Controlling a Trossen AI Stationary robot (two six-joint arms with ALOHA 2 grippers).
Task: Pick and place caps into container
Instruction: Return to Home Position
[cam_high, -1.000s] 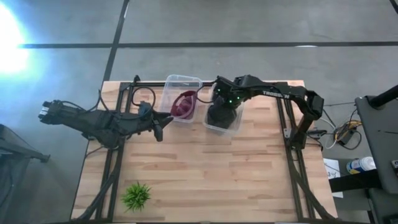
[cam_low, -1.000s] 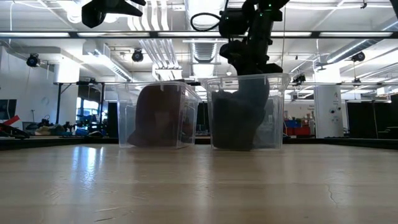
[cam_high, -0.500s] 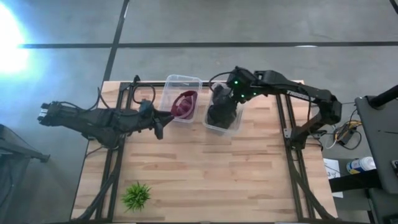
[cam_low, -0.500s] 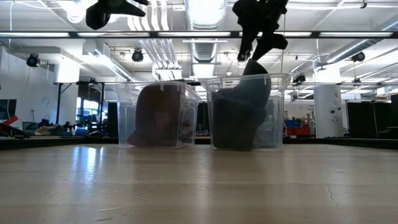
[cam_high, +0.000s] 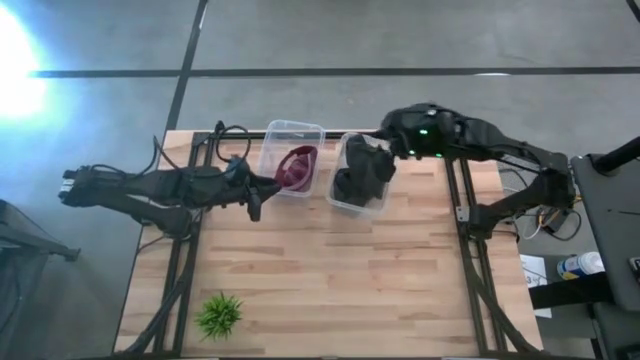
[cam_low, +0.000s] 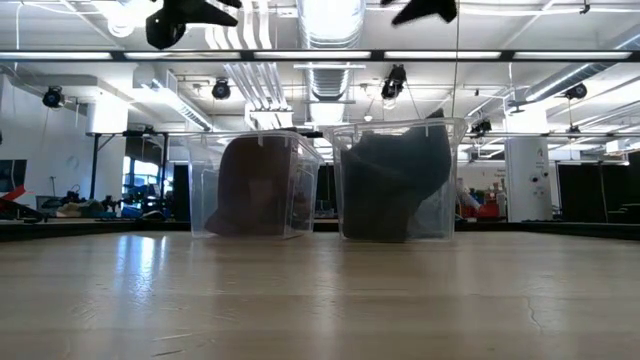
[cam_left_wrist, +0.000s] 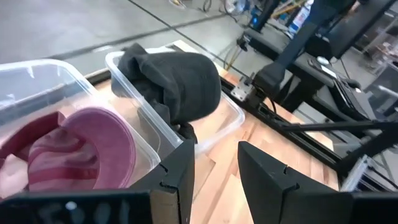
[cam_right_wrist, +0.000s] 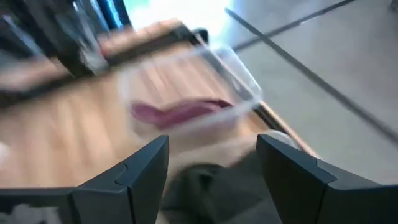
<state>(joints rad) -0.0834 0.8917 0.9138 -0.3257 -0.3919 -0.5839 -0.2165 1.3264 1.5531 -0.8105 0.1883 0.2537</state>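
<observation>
Two clear plastic containers stand side by side at the table's far edge. The left container (cam_high: 283, 128) holds the maroon cap (cam_high: 297, 167) (cam_left_wrist: 81, 149). The right container (cam_high: 352, 207) holds a dark charcoal cap (cam_high: 362, 172) (cam_low: 392, 185) that rests on the container's floor, its top bulging above the rim. A second dark cap cannot be told apart. My right gripper (cam_high: 388, 143) (cam_right_wrist: 211, 180) is open, raised above that container's far right corner. My left gripper (cam_high: 255, 203) (cam_left_wrist: 217, 180) is open, hovering just left of the maroon cap's container.
A small green spiky plant (cam_high: 219, 314) stands near the table's near left corner. Bare wooden tabletop (cam_high: 330, 280) stretches between the containers and the near edge. Black frame rails run along both sides of the table (cam_high: 470, 250).
My right gripper has risen from inside the right container and drawn back toward the table's right, leaving the dark cap behind. The cap, upright and narrow under the fingers before, has slumped and spread wider against the container's wall. The left arm has hardly moved.
</observation>
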